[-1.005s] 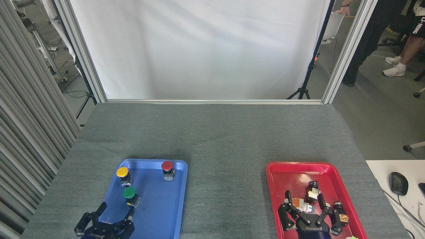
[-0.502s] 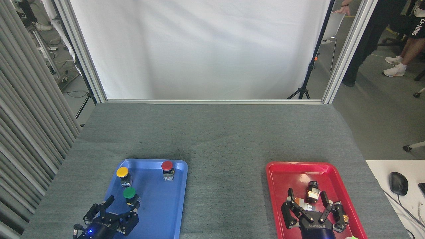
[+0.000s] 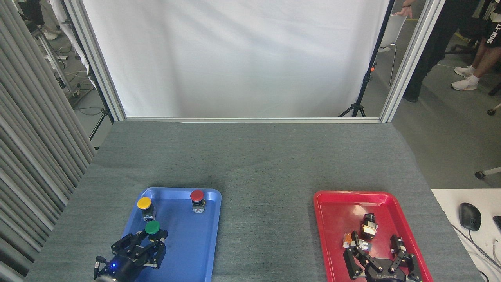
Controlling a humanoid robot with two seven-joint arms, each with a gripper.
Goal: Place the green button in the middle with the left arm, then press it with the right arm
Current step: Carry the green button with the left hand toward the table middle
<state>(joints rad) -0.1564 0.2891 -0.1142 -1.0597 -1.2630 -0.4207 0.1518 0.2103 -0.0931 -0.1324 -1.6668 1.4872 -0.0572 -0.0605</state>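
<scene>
Left tool [image 3: 146,239] closing in around the green button [image 3: 152,227] in the blue tray [image 3: 191,250].

The green button is standing upright in the blue tray near the desk's [image 3: 250,164] front left corner, just nearer than the yellow button [image 3: 144,203]. The left tool's fingers [image 3: 131,242] are nearly closed, flanking the button's base; contact is unclear. The right tool [image 3: 377,256] is hanging with fingers apart over the red tray [image 3: 336,211] near the front right corner. The middle [image 3: 266,219] is lying bare between the trays.

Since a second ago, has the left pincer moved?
Yes. The left pincer advanced up the rectangular blue plastic tray toward the round green-capped push button; its fingers now flank the button's base.
</scene>
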